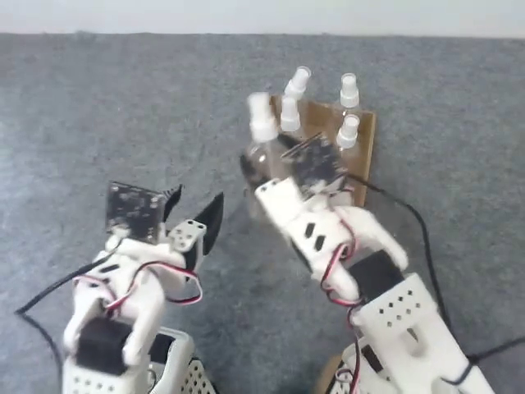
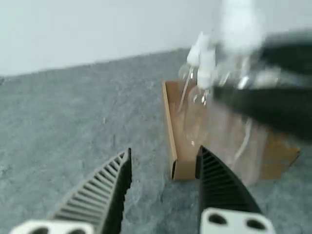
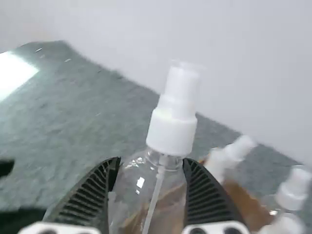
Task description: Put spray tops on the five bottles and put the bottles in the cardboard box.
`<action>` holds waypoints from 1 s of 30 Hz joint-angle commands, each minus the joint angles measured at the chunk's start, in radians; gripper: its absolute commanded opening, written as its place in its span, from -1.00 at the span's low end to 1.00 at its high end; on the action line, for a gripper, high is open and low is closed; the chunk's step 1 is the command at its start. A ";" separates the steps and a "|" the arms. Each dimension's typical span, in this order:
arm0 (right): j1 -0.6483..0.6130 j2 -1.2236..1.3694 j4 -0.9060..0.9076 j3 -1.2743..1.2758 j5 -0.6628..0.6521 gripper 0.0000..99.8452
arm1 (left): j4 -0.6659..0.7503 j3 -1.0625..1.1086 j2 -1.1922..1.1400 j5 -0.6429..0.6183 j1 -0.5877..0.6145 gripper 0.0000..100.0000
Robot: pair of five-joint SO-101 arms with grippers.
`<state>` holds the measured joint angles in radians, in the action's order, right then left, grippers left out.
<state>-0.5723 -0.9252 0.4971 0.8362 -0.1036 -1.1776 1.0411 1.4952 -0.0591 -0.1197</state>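
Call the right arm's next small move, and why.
Probably ease the capped bottle over the cardboard box and lower it in: the right claw is shut on it by the box's edge, with four capped bottles already inside.

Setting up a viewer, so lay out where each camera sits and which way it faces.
High view: fixed above the table, looking down on the open left gripper, the right arm and the cardboard box.
Left wrist view: on the left arm, facing the box past its own open fingers.
Right wrist view: on the right arm, facing the bottle held in the right gripper.
Shared: all three show the box.
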 commanded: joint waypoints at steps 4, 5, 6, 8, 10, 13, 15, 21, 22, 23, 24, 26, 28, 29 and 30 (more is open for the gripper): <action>0.099 0.001 -0.004 -0.061 -0.052 -0.99 | 0.071 0.102 0.032 0.020 -0.003 -0.60; 0.087 0.001 0.001 -0.060 -0.040 -0.99 | 0.072 0.108 0.037 0.029 -0.005 -0.60; 0.067 0.001 0.002 -0.061 -0.021 -0.99 | 0.080 0.113 0.038 0.038 -0.008 -0.59; 0.028 0.001 -0.004 -0.068 0.005 -0.99 | 0.087 0.120 0.038 0.041 -0.037 -0.59; -0.002 0.012 -0.001 -0.089 0.008 -0.99 | 0.083 0.122 0.038 0.058 -0.089 -0.56; -0.018 0.012 -0.001 -0.104 0.005 -0.99 | 0.083 0.122 0.038 0.066 -0.141 -0.45; -0.016 0.012 0.001 -0.110 0.005 -0.99 | 0.083 0.120 0.040 0.066 -0.163 -0.42; -0.054 0.001 0.045 -0.114 0.008 -0.99 | 0.167 0.137 0.031 0.068 -0.176 -0.41; -0.068 -0.002 0.071 -0.115 0.008 -0.99 | 0.190 0.150 0.031 0.069 -0.176 -0.41; -0.082 -0.010 0.096 -0.117 0.009 -0.99 | 0.207 0.163 0.029 0.074 -0.176 -0.41; -0.093 -0.024 0.116 -0.114 0.009 -0.99 | 0.215 0.179 0.029 0.084 -0.176 -0.41; -0.099 -0.056 0.143 -0.110 0.008 -0.99 | 0.218 0.194 0.029 0.100 -0.175 -0.41; -0.097 -0.094 0.156 -0.110 0.003 -0.99 | 0.216 0.194 0.031 0.100 -0.175 -0.41; -0.097 -0.110 0.160 -0.110 0.003 -0.99 | 0.215 0.194 0.031 0.101 -0.175 -0.41; -0.097 -0.119 0.177 -0.110 0.002 -0.99 | 0.216 0.194 0.031 0.101 -0.175 -0.41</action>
<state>-0.6598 -0.9743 0.6521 0.7948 -0.1082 -0.9889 1.2436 1.5244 0.0299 -0.2961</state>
